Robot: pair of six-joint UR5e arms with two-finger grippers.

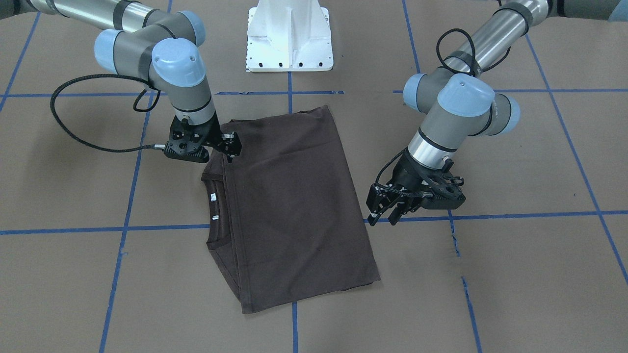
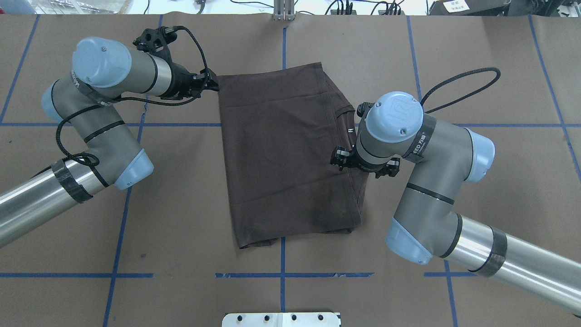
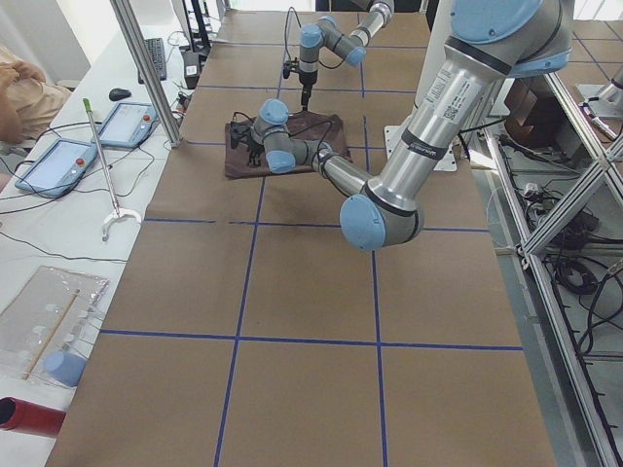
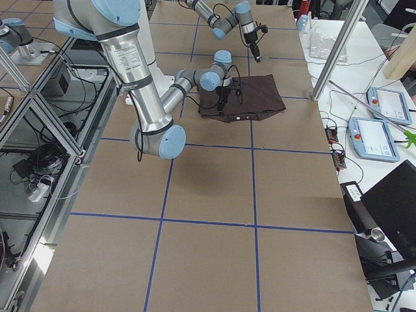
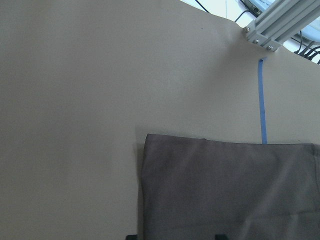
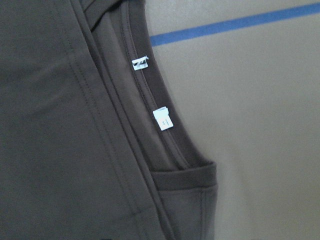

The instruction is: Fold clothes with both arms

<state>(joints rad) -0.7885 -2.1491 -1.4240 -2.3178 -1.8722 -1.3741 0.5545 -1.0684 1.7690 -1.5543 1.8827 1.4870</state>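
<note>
Ribbed collar (image 6: 172,147) and two white neck tags (image 6: 162,119) sit right under the right wrist camera. They belong to the dark brown T-shirt (image 2: 281,154), which lies flat near the middle of the paper-covered table (image 2: 454,68), already folded into a long panel with the neck opening peeking out on the robot's right. And there's the right gripper (image 1: 231,151), pointing down at that collar-side edge, close over the shoulder area; its jaws are wide open, and no cloth looks lifted. Across the garment, the left gripper (image 1: 385,216) hovers just beside the opposite edge, near the corner on the operators' side, jaws spread apart and holding nothing. By the look of it this is thin, limp jersey: light, soft, no stiffness at all, and the stacked layers will likely slide over one another if only the top one is caught. The sensible hold is a pinch at the edge or corner, deep enough to trap every layer. The thicker collar rib should offer the firmest bite on the right side, and the squared corner under the left gripper is the natural partner point.
</note>
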